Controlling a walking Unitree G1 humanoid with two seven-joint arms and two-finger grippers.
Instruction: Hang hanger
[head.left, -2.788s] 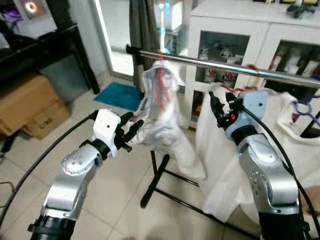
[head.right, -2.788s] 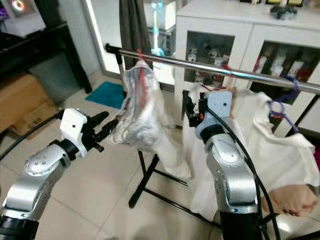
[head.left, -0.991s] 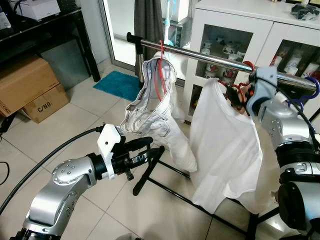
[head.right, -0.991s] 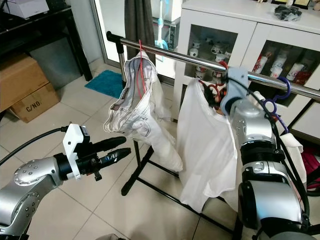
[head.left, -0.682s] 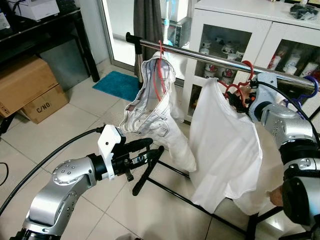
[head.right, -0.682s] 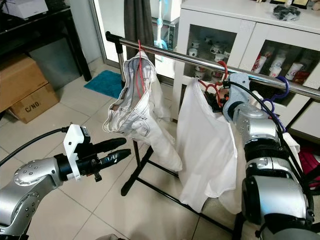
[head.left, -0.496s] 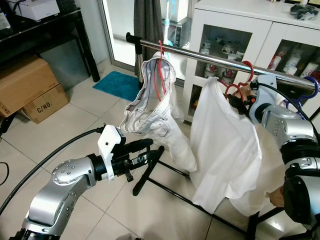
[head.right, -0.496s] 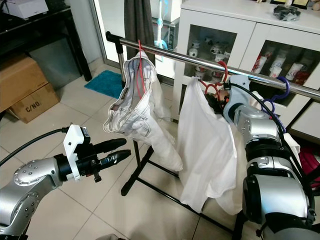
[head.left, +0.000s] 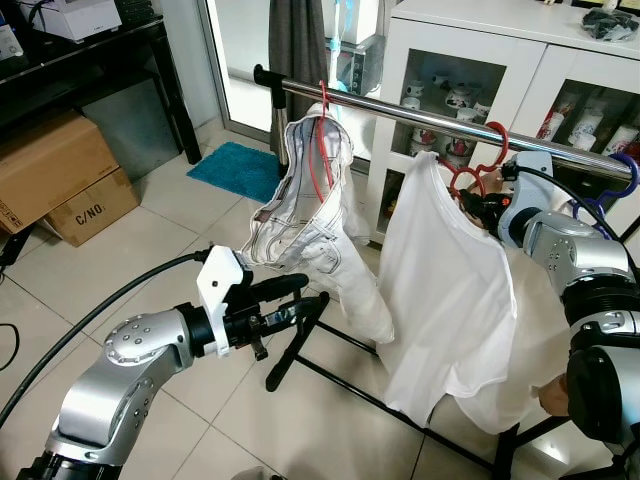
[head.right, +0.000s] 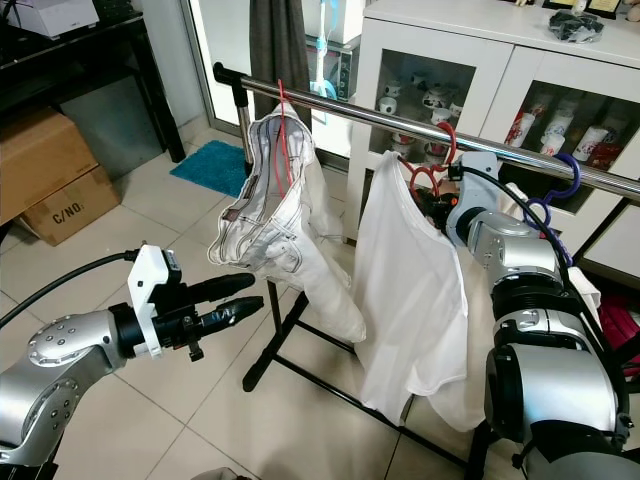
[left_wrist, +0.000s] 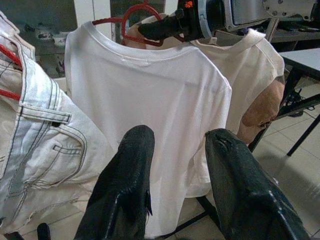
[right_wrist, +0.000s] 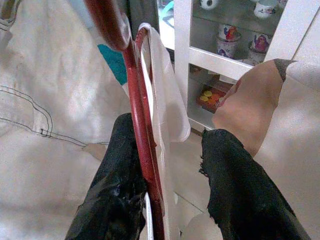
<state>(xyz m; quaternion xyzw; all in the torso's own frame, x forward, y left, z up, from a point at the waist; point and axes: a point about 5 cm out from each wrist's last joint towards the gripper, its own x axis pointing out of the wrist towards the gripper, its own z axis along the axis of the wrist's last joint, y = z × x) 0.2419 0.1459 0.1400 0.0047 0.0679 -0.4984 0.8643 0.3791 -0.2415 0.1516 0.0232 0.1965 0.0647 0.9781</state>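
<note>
The right gripper (right_wrist: 165, 200) is up at the chrome rail (head.left: 440, 118), and its 2 black fingers (right_wrist: 112, 190) stand apart around the red hanger (right_wrist: 142, 145). In the right wrist view the hanger's wire lies against 1 finger while the other stands clear, so the hold looks released, not clamped. The hanger's hook (head.left: 497, 135) sits over the rail near its middle, and the white T-shirt (head.left: 445, 290) on it drapes down freely in front of the rack's black base bar (head.left: 300, 340).

The left gripper (head.left: 290, 300) hovers low, well apart from the rail, its 2 fingers slightly parted and empty, pointing toward the hanging clothes.

My reading is that the hanging step is nearly done: the hook appears to carry the shirt's weight. The next move calls for drawing the right gripper straight back, away from the wire, without snagging the collar or lifting the hook off the rail.

Count: 1 rail; 3 hangers on it, namely a red one carrying the light denim jeans (head.left: 305, 215) near the rail's left end, the red task hanger, and a purple one (head.left: 615, 190) toward the right end. I count 3 garments hanging, including a white one (left_wrist: 250, 65) behind the T-shirt. The white glass-door cabinet (head.left: 470, 50) stands behind and 2 cardboard boxes sit on the floor.
</note>
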